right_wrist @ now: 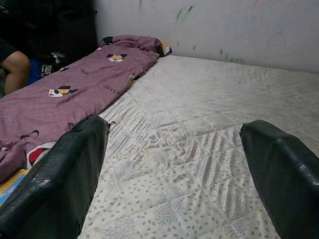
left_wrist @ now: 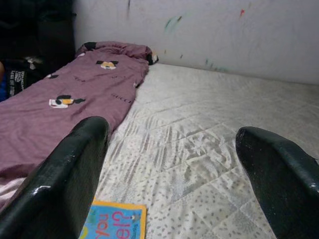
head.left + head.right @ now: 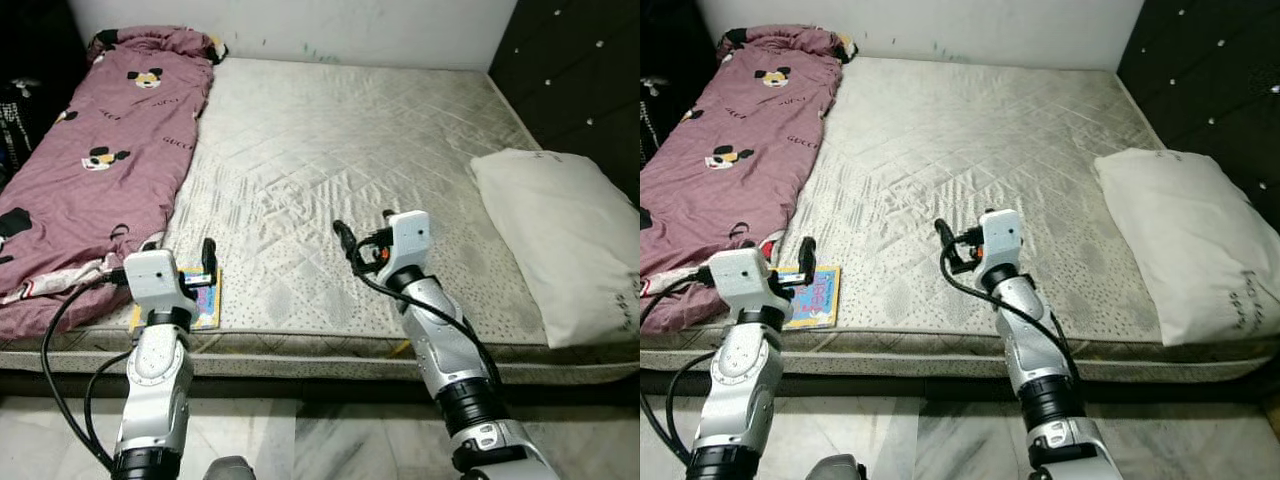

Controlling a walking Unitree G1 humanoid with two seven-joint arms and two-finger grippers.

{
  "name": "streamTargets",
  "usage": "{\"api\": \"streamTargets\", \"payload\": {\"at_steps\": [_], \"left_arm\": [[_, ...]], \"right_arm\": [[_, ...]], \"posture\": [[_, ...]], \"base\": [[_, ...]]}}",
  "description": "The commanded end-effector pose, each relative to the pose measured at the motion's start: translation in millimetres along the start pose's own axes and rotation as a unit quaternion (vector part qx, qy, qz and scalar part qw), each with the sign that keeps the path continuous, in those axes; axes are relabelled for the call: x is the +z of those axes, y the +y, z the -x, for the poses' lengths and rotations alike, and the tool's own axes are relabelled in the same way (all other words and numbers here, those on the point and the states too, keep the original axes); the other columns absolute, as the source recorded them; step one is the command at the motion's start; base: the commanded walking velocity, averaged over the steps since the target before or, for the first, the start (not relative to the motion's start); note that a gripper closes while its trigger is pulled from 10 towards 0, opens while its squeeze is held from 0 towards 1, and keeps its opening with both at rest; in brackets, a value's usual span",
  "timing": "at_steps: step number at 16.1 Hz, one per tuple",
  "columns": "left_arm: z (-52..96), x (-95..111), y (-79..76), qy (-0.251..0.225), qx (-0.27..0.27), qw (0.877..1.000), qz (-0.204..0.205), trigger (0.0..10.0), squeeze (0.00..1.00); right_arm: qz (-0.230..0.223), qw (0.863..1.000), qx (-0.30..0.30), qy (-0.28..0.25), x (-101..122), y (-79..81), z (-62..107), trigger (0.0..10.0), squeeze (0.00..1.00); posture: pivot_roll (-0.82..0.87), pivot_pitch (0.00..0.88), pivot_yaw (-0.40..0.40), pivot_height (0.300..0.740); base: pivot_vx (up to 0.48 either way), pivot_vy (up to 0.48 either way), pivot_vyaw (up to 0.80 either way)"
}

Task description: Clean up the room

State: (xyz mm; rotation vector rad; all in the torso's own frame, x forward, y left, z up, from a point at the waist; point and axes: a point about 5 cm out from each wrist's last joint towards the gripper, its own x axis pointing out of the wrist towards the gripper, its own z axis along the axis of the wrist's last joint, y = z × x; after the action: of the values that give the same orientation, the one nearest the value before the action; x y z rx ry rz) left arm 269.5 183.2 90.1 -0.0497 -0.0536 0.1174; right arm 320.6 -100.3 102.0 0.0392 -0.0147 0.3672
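A small colourful children's book (image 3: 207, 301) lies flat on the front left edge of the bare quilted mattress (image 3: 330, 150), beside a mauve cartoon-print blanket (image 3: 110, 150). My left gripper (image 3: 180, 256) hovers just above the book, open and holding nothing; the left wrist view has the book's corner (image 2: 115, 223) under the spread fingers (image 2: 70, 179). My right gripper (image 3: 365, 236) hangs open and empty over the mattress's front middle, pointing toward the wall. A white pillow (image 3: 560, 240) rests at the right side of the bed.
A dark padded panel (image 3: 580, 70) stands at the right of the bed, and a white wall (image 3: 300, 25) runs behind it. Pale marble floor (image 3: 320, 440) lies below the mattress edge. A person's arm (image 1: 15, 67) and dark clutter sit past the blanket.
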Motion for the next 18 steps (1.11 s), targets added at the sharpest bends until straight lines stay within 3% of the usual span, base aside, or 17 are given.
{"api": "streamTargets", "payload": {"at_steps": [1,9,14,18], "left_arm": [[-0.9,-0.7,-2.3,0.003,-0.005,1.000,0.002,10.0,0.00],[-0.6,-1.4,-2.4,0.003,-0.007,1.000,0.004,10.0,0.00],[-1.4,-5.4,-2.2,0.021,0.010,1.000,0.019,10.0,0.00],[-1.3,-5.1,-3.3,0.021,0.007,1.000,0.019,10.0,0.00]], "right_arm": [[0.004,1.000,-0.002,0.000,2.3,-1.3,-1.8,10.0,0.00],[0.010,1.000,-0.011,0.002,0.7,-5.0,-1.1,10.0,0.00],[0.012,1.000,-0.015,0.006,-0.3,-6.7,-0.5,10.0,0.00],[0.013,1.000,-0.014,0.008,-0.6,-6.5,-1.6,10.0,0.00]], "posture": [[0.01,0.000,-0.049,0.740],[0.01,0.000,-0.041,0.740],[0.01,0.000,-0.040,0.740],[0.01,0.000,-0.042,0.740]], "base": [[0.311,0.000,0.00],[0.330,0.000,0.00],[0.000,0.000,0.00],[0.000,0.337,0.00]]}}
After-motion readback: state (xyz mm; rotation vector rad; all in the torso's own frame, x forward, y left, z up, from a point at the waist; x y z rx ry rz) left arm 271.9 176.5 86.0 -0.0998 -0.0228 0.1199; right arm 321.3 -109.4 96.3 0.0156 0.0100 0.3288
